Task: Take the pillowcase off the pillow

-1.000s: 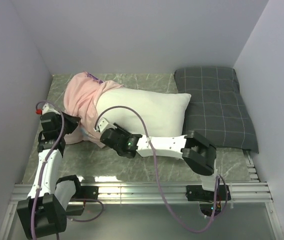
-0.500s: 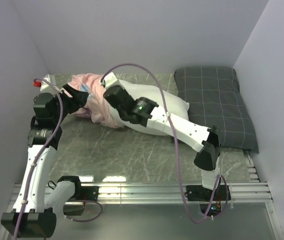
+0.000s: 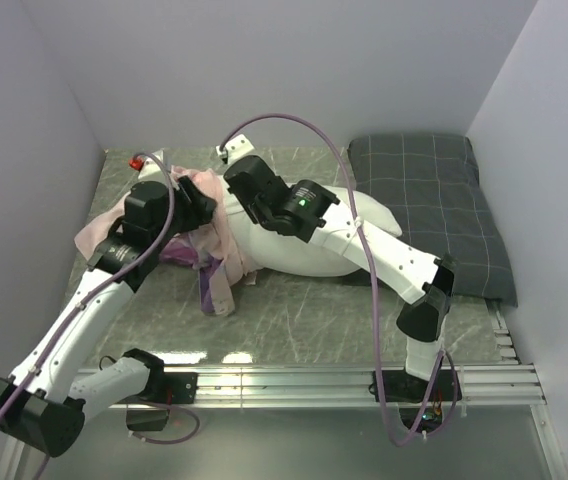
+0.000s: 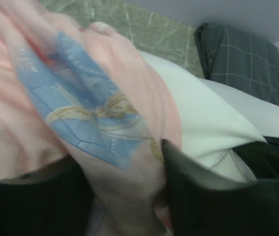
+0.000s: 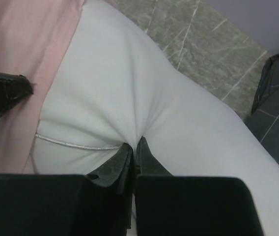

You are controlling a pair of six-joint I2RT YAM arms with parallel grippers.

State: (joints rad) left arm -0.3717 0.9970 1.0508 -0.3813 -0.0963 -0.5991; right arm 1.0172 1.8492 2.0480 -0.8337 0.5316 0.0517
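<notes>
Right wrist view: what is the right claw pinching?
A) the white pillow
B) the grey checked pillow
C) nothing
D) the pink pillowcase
A: the right claw is shut on a puckered fold of the white pillow, with the pink pillowcase off to its side.

Thin matt pink cloth of the pillowcase (image 4: 115, 69) – smooth white fabric pillow (image 5: 129, 88) – on a glossy, marble-patterned tabletop (image 3: 304, 320).

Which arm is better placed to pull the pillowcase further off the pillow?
Left. The left fingers straddle the bunched pillowcase; the right fingers are pinched shut on the bare white pillow, likely anchoring it.
</notes>
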